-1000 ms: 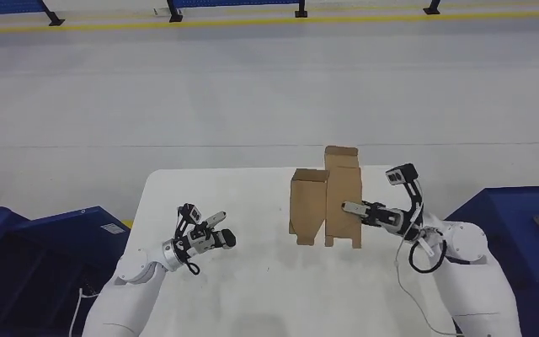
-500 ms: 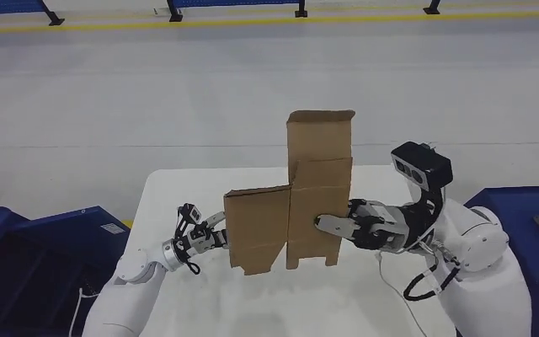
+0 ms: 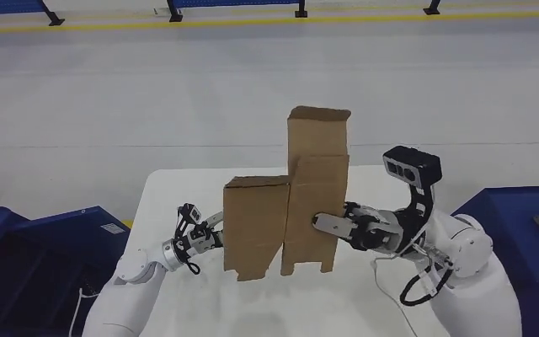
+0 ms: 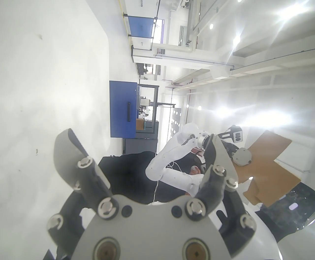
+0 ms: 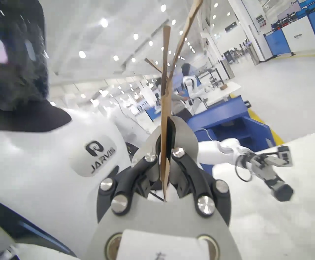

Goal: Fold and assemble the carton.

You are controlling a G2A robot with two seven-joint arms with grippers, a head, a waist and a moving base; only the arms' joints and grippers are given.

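Pinches the carton near its right edge with the right gripper, jaws closed flat on the cardboard, elbow bent outward. Holds the left gripper just left of the carton, fingers spread, forearm low.

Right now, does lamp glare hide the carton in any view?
Left wrist view: no, the lamps glare above the carton. Top view: even light, no glare on it. Right wrist view: lamps shine behind its thin edge; none hides it.
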